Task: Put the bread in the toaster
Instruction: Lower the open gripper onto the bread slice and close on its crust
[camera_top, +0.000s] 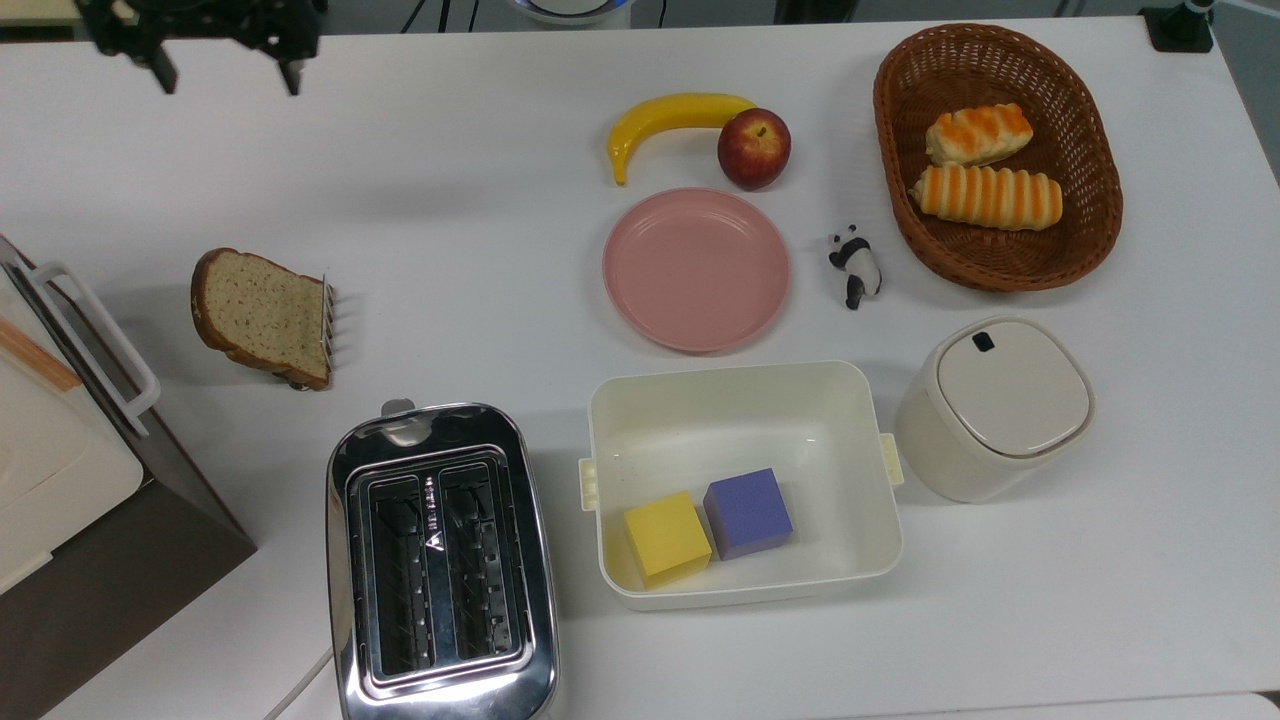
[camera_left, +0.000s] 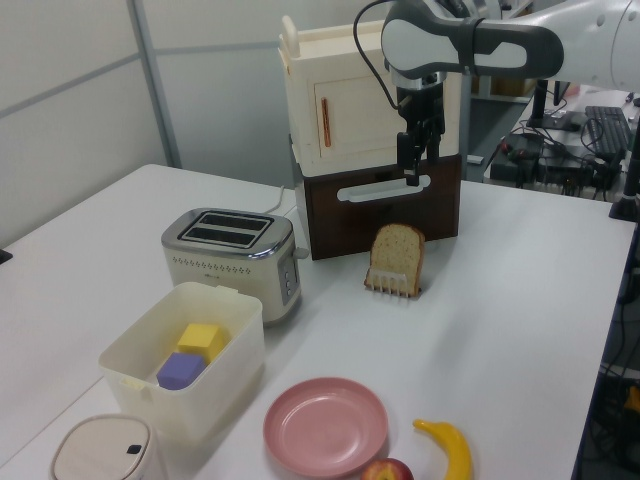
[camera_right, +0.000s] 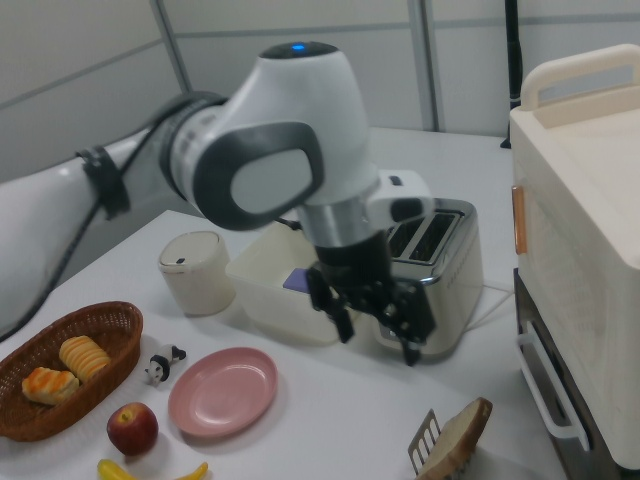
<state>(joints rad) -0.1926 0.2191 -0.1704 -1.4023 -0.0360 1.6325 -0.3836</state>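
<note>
The end effector (camera_top: 226, 72) hangs in the air near the far edge of the white tabletop (camera_top: 480, 230), its 2 fingers spread wide and holding nothing; in the left view it (camera_left: 411, 170) is above and a little to the right of the bread, well clear of it. The bread (camera_top: 260, 316), 1 brown slice, stands upright leaning in a small wire rack (camera_top: 325, 318) at the top view's left, apart from the toaster. The toaster (camera_top: 440, 565), chrome with 2 empty slots, sits at the near edge of the top view, just beside a white tub (camera_top: 742, 400) that holds a yellow block (camera_top: 666, 538) and a purple block (camera_top: 747, 512).
</note>
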